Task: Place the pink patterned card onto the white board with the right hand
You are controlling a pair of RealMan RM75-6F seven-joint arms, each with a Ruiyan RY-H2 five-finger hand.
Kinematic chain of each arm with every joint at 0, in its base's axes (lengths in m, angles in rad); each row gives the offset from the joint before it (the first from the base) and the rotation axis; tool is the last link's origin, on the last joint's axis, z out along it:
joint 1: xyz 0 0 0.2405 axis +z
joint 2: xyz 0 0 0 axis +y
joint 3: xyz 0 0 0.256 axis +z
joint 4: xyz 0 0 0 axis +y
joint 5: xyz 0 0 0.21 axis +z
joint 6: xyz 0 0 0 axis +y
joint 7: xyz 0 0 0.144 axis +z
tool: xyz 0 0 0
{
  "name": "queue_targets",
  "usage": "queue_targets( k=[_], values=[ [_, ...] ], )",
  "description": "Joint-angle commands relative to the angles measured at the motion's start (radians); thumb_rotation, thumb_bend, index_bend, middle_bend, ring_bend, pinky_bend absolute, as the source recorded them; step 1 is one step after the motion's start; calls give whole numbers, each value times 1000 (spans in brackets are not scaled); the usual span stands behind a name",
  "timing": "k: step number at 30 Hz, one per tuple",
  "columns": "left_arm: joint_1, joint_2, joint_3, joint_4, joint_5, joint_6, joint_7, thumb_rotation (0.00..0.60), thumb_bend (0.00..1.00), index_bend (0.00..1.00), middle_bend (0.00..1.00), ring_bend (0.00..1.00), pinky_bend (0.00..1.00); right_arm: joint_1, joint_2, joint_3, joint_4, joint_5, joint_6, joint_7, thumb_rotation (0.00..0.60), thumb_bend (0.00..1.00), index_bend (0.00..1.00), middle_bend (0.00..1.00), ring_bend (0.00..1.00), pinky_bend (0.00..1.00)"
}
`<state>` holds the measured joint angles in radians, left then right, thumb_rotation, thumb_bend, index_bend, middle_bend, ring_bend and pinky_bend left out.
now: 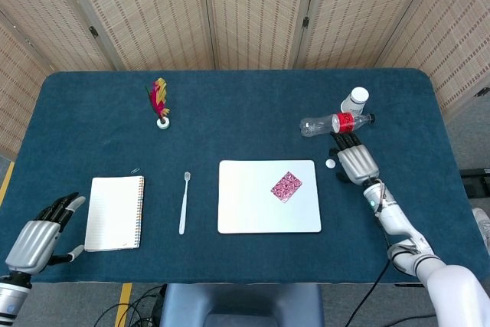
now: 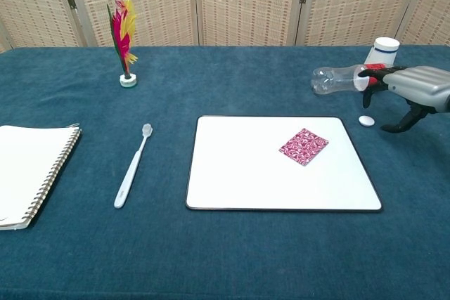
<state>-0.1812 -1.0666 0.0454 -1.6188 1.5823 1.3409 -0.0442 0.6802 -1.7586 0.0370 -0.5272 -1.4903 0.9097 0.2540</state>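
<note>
The pink patterned card (image 1: 285,186) (image 2: 304,146) lies flat on the right half of the white board (image 1: 245,204) (image 2: 239,173), touched by nothing. My right hand (image 1: 355,161) (image 2: 411,93) hovers just off the board's right edge, fingers spread and holding nothing, close to a small white cap (image 1: 330,164) (image 2: 366,121). My left hand (image 1: 38,235) hovers at the table's front left corner, fingers apart and empty; only the head view shows it.
A clear plastic bottle (image 1: 329,122) (image 2: 341,79) with a red label lies behind my right hand, next to a white jar (image 1: 354,100) (image 2: 383,49). A toothbrush (image 1: 184,202) (image 2: 132,165) and spiral notebook (image 1: 115,212) (image 2: 28,173) lie left of the board. A feathered shuttlecock (image 1: 159,102) (image 2: 122,40) stands far left.
</note>
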Motion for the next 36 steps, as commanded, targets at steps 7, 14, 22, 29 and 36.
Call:
queue_targets(
  k=[7,14,22,29,36],
  values=[
    [-2,1,-1,7,-3,-1,-7,600,254,70,68,97,226,10,-22,8,30,5,-18,3,600,209,398,6,0,0],
    [-4,0,0,8,-3,-5,-6,600,255,70,68,97,226,22,-46,5,70,4,-54,24,600,209,400,7,0,0],
    [-11,-3,-3,21,-9,-14,-20,600,255,69,68,97,226,44,-69,4,111,-2,-77,59,600,209,403,7,0,0],
    [-14,-4,-3,28,-10,-19,-30,600,255,62,68,97,226,57,-81,2,136,-7,-94,77,600,209,427,9,0,0],
    [-18,-8,-3,35,-8,-20,-37,600,255,31,68,97,226,67,-91,-1,156,-12,-103,90,600,209,536,46,0,0]
  ],
)
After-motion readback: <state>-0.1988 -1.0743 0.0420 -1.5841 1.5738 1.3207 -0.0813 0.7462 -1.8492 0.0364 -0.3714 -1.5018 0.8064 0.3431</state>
